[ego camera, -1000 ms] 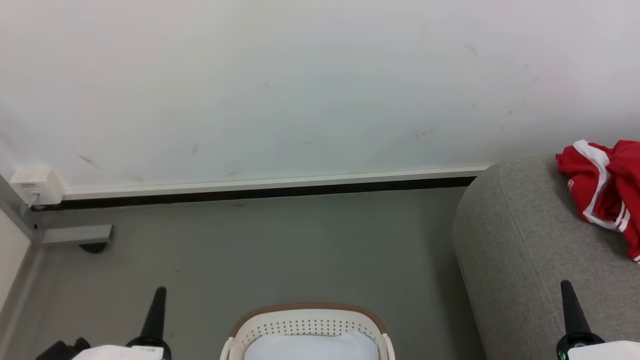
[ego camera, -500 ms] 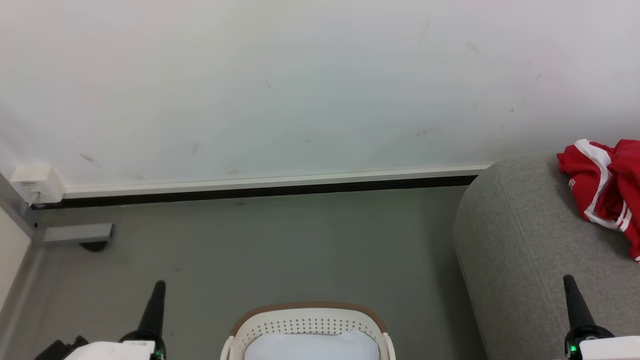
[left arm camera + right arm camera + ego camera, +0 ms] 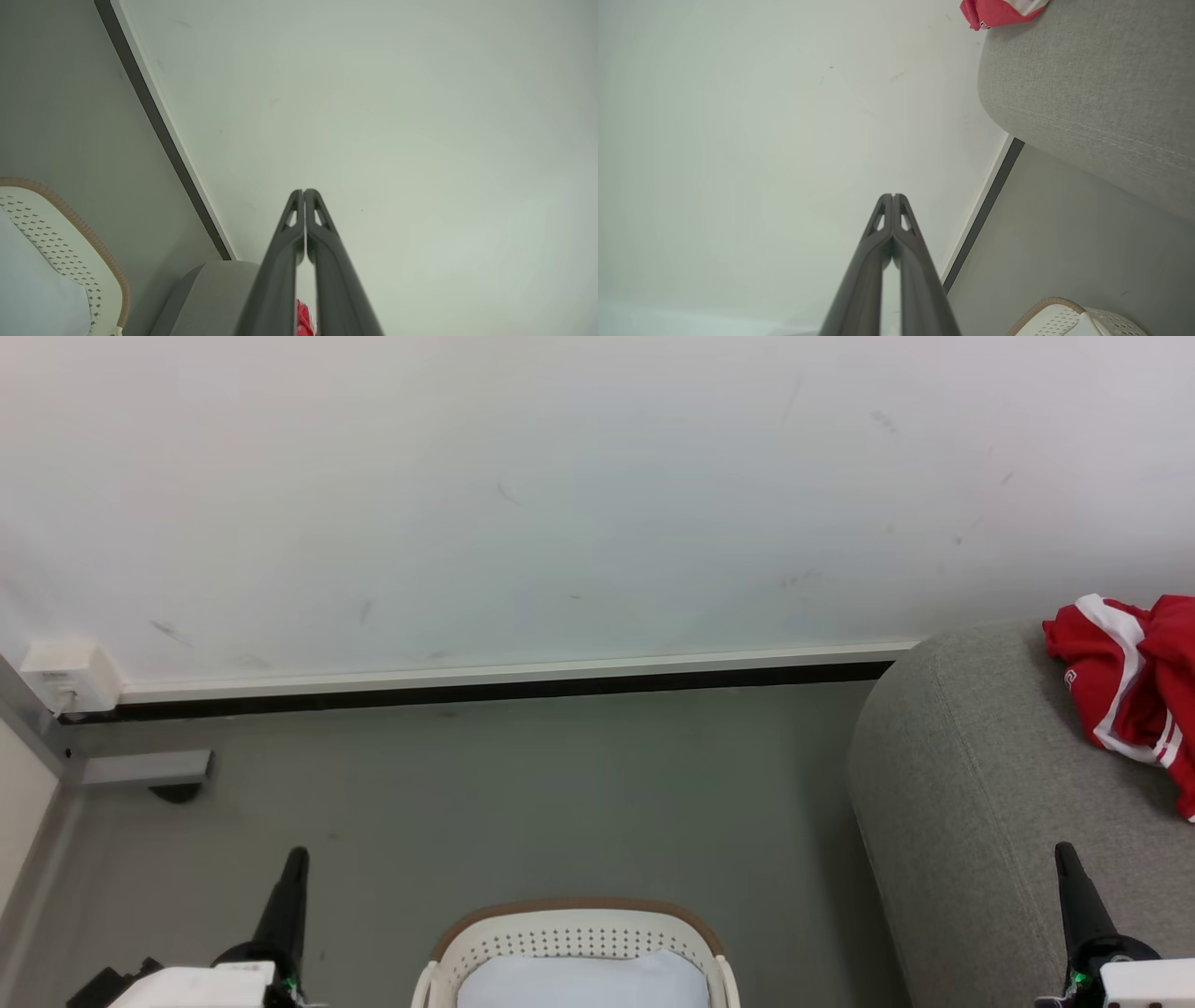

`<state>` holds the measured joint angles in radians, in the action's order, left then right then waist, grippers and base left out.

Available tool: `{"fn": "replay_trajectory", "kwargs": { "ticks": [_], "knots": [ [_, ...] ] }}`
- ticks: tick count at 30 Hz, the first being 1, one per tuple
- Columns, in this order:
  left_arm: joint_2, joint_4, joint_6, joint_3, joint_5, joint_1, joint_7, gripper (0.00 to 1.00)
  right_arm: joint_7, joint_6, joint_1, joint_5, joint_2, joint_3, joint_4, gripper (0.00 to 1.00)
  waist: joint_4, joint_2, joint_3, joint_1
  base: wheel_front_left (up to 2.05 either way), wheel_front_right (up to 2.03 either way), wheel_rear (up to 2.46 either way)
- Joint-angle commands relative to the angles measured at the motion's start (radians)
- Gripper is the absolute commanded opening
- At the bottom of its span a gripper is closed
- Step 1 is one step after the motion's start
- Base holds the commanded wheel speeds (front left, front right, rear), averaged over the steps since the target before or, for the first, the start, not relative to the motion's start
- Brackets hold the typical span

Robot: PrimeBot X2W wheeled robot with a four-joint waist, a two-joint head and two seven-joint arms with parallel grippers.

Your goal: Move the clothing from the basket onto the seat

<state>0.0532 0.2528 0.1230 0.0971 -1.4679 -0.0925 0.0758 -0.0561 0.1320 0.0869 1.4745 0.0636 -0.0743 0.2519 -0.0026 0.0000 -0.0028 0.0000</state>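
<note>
My left hand (image 3: 297,855) is closed, its two dark fingers pressed together at the tips with nothing between them. It hovers at the near left over the grey floor (image 3: 523,793), pointing toward the far wall (image 3: 560,495). My right hand (image 3: 1062,849) is closed in the same way and also empty. It is at the near right, where it shows against the grey fabric of the seat (image 3: 971,775).

The basket (image 3: 574,907) stands on the floor between my two hands, at the near edge and touching neither. Its brown rim and perforated cream wall face me. Something pale and smooth lies inside, and I cannot tell what it is. The basket is to the left of the seat's rounded end, with a strip of floor between them.

The clothing (image 3: 1130,677) lies crumpled on top of the seat at the far right, red with white stripes and partly cut off by the edge of my view. It is well apart from both hands and from the basket.

A dark skirting (image 3: 504,689) runs along the foot of the wall. A small white box (image 3: 67,674) sits on the wall at the far left.
</note>
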Motion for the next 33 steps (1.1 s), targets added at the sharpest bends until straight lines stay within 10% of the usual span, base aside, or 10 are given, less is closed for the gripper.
{"fn": "replay_trajectory", "kwargs": {
  "ticks": [1, 33],
  "knots": [
    [0.002, -0.005, 0.006, 0.008, -0.025, -0.011, 0.007, 0.0, -0.006, -0.002, 0.016, 0.023, 0.006, -0.006, -0.009, 0.0, 0.0, 0.0, 0.0, 0.0, 0.0, 0.0, 0.0],
    [-0.002, -0.008, 0.01, 0.02, -0.151, -0.022, 0.043, 0.0, -0.047, -0.002, 0.027, 0.153, 0.001, -0.024, -0.009, 0.0, 0.003, 0.0, 0.005, 0.0, 0.0, 0.0, 0.0]
  ]
}}
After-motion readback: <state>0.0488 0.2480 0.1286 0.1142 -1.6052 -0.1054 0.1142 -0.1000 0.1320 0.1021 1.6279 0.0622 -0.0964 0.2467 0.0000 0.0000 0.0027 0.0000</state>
